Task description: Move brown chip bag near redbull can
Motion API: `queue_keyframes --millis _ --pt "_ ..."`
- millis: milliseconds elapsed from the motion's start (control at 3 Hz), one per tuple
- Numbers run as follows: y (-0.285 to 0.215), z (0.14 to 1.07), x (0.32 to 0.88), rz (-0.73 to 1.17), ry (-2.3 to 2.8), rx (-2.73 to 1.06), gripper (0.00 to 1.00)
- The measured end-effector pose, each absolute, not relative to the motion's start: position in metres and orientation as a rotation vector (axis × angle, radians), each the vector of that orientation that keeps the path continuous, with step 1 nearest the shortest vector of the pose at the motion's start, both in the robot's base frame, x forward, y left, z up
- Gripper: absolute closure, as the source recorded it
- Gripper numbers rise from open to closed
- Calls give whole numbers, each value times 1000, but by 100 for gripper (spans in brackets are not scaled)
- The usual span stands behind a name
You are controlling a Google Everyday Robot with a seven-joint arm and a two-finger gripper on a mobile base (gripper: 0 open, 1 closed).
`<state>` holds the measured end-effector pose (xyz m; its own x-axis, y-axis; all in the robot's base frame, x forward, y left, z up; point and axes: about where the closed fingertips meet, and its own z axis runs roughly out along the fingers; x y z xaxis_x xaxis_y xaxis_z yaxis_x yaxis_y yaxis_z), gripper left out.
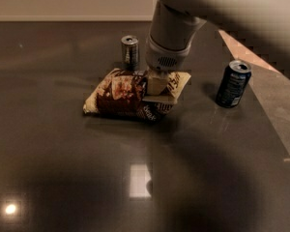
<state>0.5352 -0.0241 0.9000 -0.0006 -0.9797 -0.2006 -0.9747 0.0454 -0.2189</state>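
The arm comes down steeply from the upper right, with its gripper on the right half of the bag and its fingers opening, letting go of the crinkled film. The bag sits just in front of the slim can on the tabletop. A blue can stands well apart at right. The bag's white lettering cannot be read

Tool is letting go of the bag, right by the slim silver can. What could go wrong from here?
1. The tool is letting go of the brown chip bag near its right end, so the long left side may sag or slip as it comes free.
2. The bag's far edge lies close to the redbull can; pushing any further that way could tip this slim can.
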Motion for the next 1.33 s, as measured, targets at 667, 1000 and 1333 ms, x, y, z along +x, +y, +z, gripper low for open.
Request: queue_keyframes --millis 667,1000,1333 --pt "-28 900 553 -28 2017 -1979 35" --pt "-27 899 553 -28 2016 -1981 12" --pt "-27 899 553 -28 2015 -1982 0"
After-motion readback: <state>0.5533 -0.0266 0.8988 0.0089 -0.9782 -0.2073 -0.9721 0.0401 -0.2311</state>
